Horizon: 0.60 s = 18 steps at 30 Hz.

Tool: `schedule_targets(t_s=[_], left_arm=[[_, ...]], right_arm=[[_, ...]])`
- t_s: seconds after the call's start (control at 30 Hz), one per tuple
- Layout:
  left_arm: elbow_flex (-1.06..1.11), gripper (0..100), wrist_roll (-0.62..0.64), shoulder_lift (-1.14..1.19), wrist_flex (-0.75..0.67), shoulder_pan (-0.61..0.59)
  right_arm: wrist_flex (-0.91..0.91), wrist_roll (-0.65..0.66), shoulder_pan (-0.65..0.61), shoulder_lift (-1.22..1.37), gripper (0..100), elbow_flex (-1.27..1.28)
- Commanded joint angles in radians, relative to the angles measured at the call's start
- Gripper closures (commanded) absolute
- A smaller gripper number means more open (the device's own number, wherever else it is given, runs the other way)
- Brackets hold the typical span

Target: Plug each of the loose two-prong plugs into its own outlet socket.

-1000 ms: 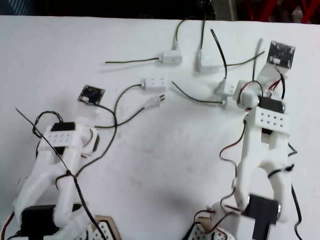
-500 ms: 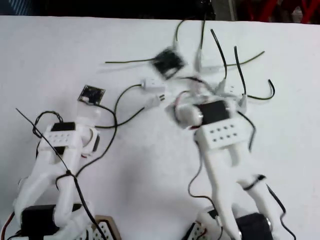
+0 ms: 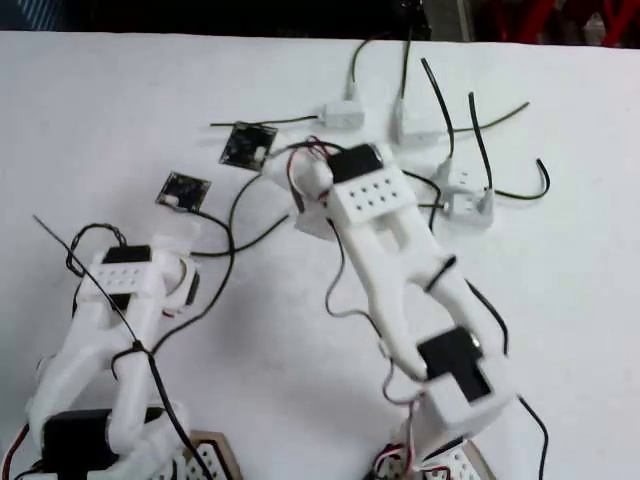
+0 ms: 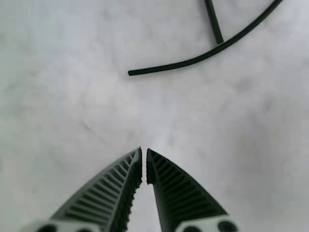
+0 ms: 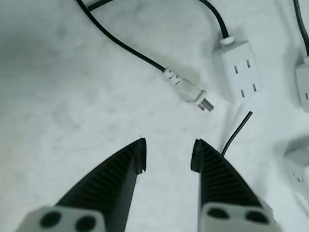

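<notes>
A loose white two-prong plug [image 5: 189,91] on a black cable lies on the white table, its prongs pointing past a white outlet socket [image 5: 240,70] close beside it. My right gripper [image 5: 168,145] hovers open just short of the plug, with nothing between its fingers. From above, the right arm [image 3: 370,195] stretches over the table's middle and hides that plug and socket. My left gripper [image 4: 144,153] is shut and empty over bare table near a black cable end [image 4: 133,72]. The left arm [image 3: 125,275] sits at the near left.
Two more white sockets [image 3: 341,115] [image 3: 412,128] lie at the far middle, and a socket block [image 3: 462,195] with black cables sits at the right. Thin black cables [image 3: 235,215] loop across the table between the arms.
The right arm has swung from the table's right side leftward to the middle, over the loose plug. Cables by the right socket block have shifted. The left arm has not moved.
</notes>
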Motion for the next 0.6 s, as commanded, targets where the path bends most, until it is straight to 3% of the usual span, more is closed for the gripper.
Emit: schedule_targets(t_s=[0.0, 0.23, 0.4, 0.57], left_arm=[[-0.003, 96, -0.011, -0.042, -0.018, -0.01], [-0.003, 96, -0.011, -0.042, -0.018, -0.008], [-0.003, 96, -0.011, -0.042, -0.018, -0.008], [-0.003, 96, -0.011, -0.042, -0.018, -0.008]], right_arm=[[0.042, 0.038, -0.008, 0.105, 84.9, -0.18], [0.122, 0.057, -0.01, 0.36, 85.0, -0.46], [0.165, 0.23, -0.005, 0.51, 85.1, -0.658], [0.228, 0.259, -0.01, 0.625, 84.8, -0.801]])
